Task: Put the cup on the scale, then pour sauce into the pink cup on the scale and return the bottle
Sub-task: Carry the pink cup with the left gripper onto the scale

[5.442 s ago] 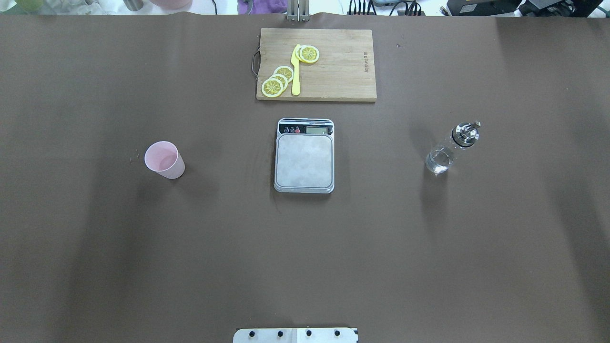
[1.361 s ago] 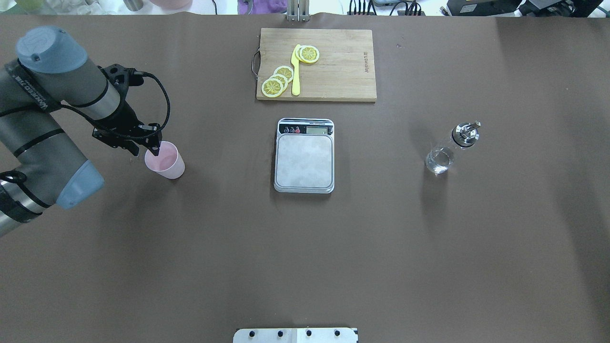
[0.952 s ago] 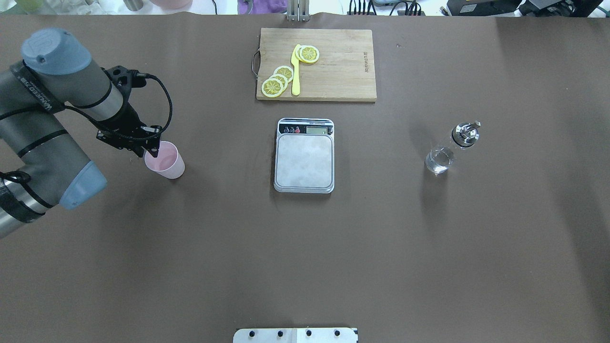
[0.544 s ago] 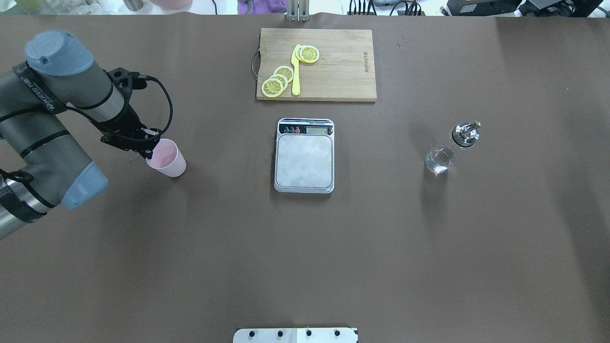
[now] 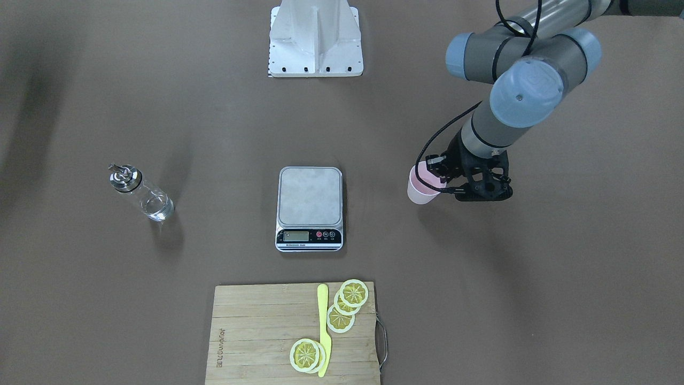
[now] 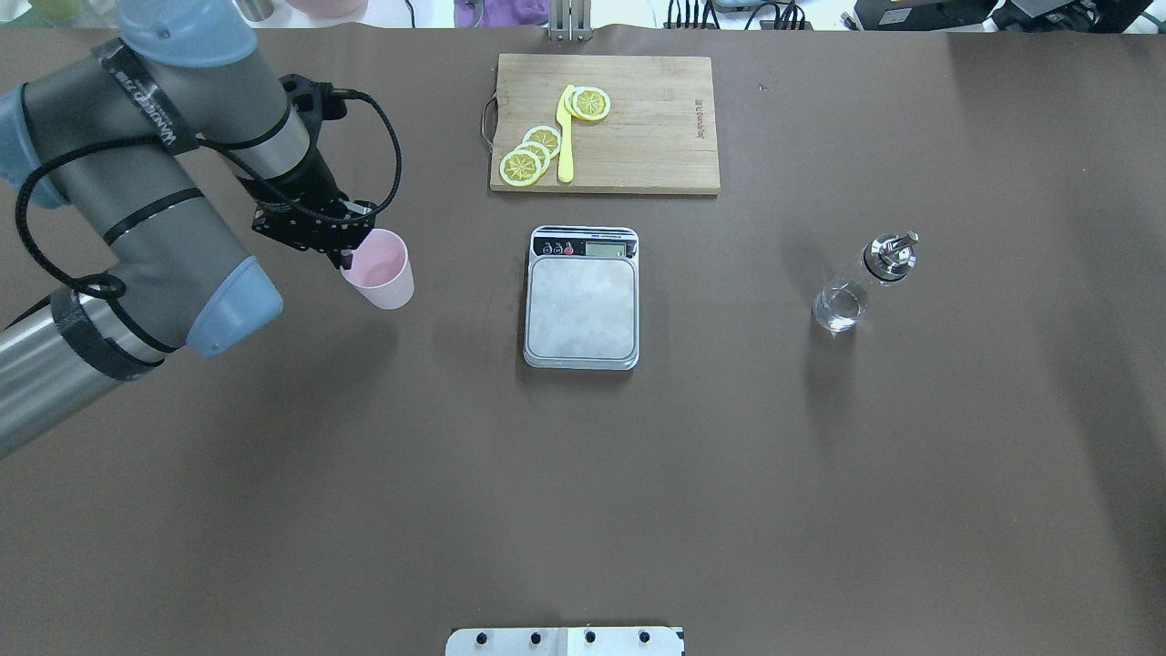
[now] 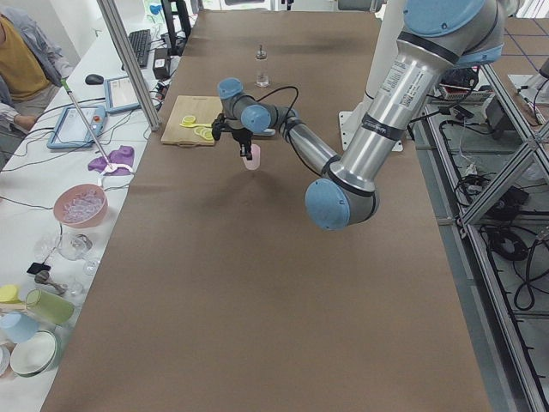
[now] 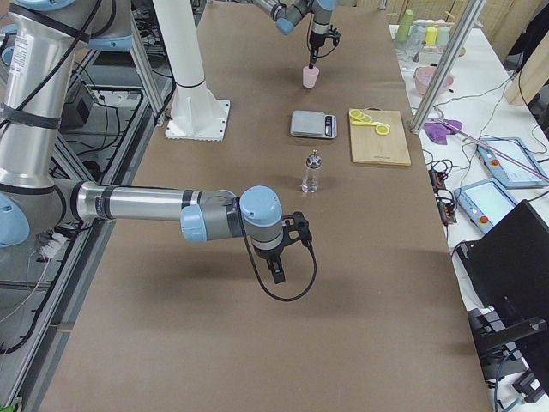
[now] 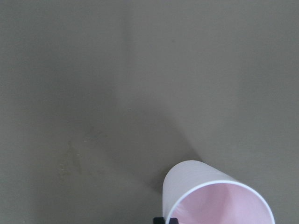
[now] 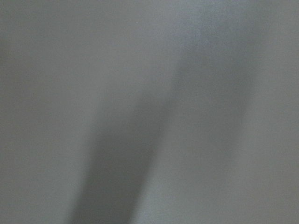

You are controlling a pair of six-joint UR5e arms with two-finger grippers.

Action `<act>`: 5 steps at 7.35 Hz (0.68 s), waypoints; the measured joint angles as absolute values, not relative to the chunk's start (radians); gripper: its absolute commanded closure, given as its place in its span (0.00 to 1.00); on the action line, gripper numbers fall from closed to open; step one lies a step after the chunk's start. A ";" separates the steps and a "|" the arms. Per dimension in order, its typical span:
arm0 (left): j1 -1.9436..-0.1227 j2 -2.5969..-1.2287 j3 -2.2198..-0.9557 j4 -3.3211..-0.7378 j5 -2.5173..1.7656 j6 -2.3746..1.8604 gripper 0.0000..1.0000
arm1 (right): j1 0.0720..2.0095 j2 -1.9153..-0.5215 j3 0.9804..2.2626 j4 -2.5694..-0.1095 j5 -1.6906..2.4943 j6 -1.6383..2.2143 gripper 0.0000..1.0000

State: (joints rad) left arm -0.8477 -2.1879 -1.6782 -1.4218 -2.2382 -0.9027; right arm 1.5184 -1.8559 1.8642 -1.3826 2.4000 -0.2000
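My left gripper is shut on the near-left rim of the pale pink cup, one finger inside and one outside. The cup hangs upright, lifted off the table, left of the scale, apart from it. It also shows in the front-facing view and the left wrist view. The scale's steel platform is bare. The glass bottle with clear liquid stands upright right of the scale. My right gripper shows only in the exterior right view, low over the table; I cannot tell its state.
A wooden cutting board with lemon slices and a yellow knife lies behind the scale. The robot's base plate is at the near table edge. Brown table runs between cup and scale.
My left arm came in, closed on the cup's rim, and has now lifted it and carried it right towards the scale. The bottle and scale have not moved.
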 measured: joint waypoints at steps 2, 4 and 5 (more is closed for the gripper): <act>-0.817 -2.320 -1.635 -1.392 -2.235 -0.984 1.00 | 1.510 -1.848 1.866 -1.382 2.401 -0.198 0.00; -0.773 -2.470 -1.507 -1.393 -2.228 -1.049 1.00 | 1.503 -1.847 1.867 -1.380 2.401 -0.198 0.00; -0.748 -2.515 -1.454 -1.404 -2.212 -1.082 1.00 | 1.501 -1.847 1.867 -1.378 2.405 -0.198 0.00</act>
State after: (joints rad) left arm -0.7479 -2.5152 -1.4542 -1.4037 -2.2123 -1.0824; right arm 1.5008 -1.8472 1.8668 -1.3783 2.4048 -0.1979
